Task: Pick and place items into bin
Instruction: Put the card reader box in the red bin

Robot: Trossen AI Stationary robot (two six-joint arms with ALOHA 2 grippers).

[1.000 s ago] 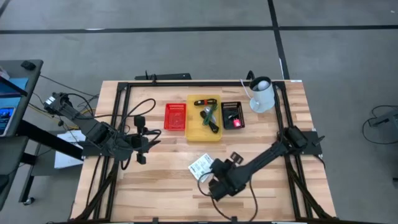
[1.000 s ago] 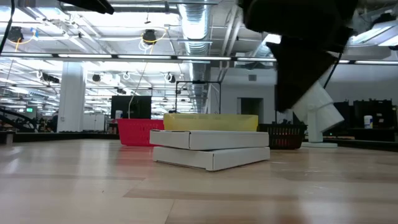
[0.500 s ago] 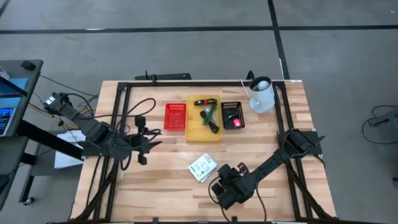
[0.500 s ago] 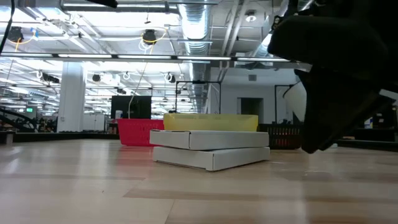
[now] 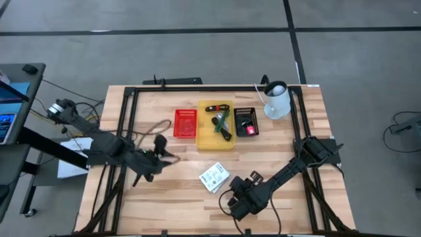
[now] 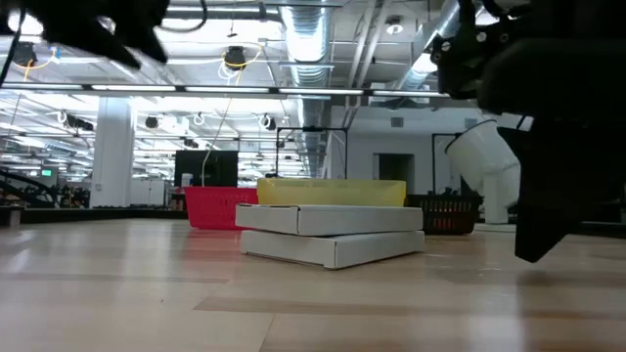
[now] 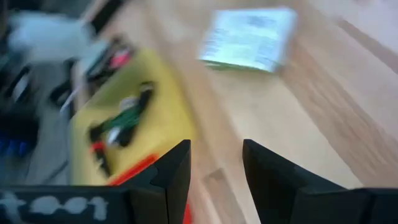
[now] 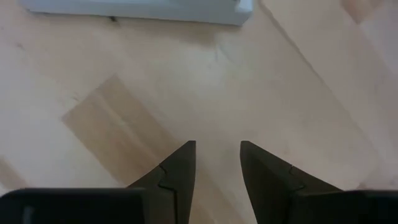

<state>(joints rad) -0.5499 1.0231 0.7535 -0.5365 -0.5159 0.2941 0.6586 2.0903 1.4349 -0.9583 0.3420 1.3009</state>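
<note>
A white printed packet (image 5: 214, 176) lies flat on the wooden table, also seen as two stacked flat white boxes (image 6: 333, 235) in the low view. My left gripper (image 5: 160, 160) hovers open to its left; its wrist view shows the packet (image 7: 249, 37) ahead. My right gripper (image 5: 235, 201) is open just near-right of the packet, whose edge (image 8: 143, 9) shows ahead. The yellow bin (image 5: 204, 135) holds green-and-black handled tools (image 5: 221, 118) and a dark cable (image 5: 225, 131). A pink-red piece (image 5: 250, 129) lies in a black basket (image 5: 245, 113).
A red basket (image 5: 185, 123) stands left of the yellow bin, and a white desk lamp sits at the far right. Black frame rails (image 5: 128, 118) run along the table's sides. Bare wood lies between the bins and the packet.
My left arm has come down and a little toward the near edge. My right gripper has drawn back from beside the packet toward the near edge. The packet has stayed where it was.
</note>
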